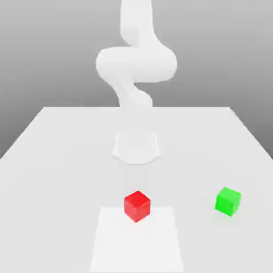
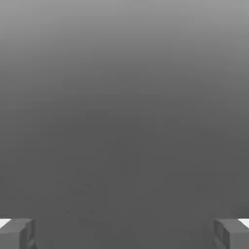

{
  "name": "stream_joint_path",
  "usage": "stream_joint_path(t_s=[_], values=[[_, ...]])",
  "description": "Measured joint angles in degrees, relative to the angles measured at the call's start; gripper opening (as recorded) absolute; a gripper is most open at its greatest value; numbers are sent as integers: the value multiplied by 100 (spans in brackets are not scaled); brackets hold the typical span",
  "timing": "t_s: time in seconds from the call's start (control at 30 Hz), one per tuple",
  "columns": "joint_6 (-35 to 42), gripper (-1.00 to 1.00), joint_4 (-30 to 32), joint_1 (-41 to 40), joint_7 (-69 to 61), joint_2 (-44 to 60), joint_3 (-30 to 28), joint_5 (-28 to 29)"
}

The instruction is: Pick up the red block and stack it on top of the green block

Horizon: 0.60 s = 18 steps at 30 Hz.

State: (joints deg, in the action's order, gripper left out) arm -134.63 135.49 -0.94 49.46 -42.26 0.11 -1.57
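Observation:
The red block sits on the white table, at the far edge of a paler square patch near the front. The green block rests on the table apart from it, toward the exterior view's right. My white arm rises from its round base behind the blocks and folds high above the table. In the hand view my gripper is open, its two grey fingertips standing far apart with nothing between them, facing a plain grey background.
The table's back edge runs behind the arm's base. Its side edges slant outward toward the front.

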Motion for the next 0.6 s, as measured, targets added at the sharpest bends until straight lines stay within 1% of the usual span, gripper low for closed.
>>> stream_joint_path(t_s=[0.2, 0.37, 0.5, 0.6], values=[[-814, 0, 1029, -233, 1089, 1060, 184, -374], [-1513, 0, 1898, -447, 2099, 1964, 516, -590], [-2085, 0, 2597, -619, 3031, 2678, 812, -608], [-2500, 0, 3108, -779, 3805, 3182, 1030, -486]])
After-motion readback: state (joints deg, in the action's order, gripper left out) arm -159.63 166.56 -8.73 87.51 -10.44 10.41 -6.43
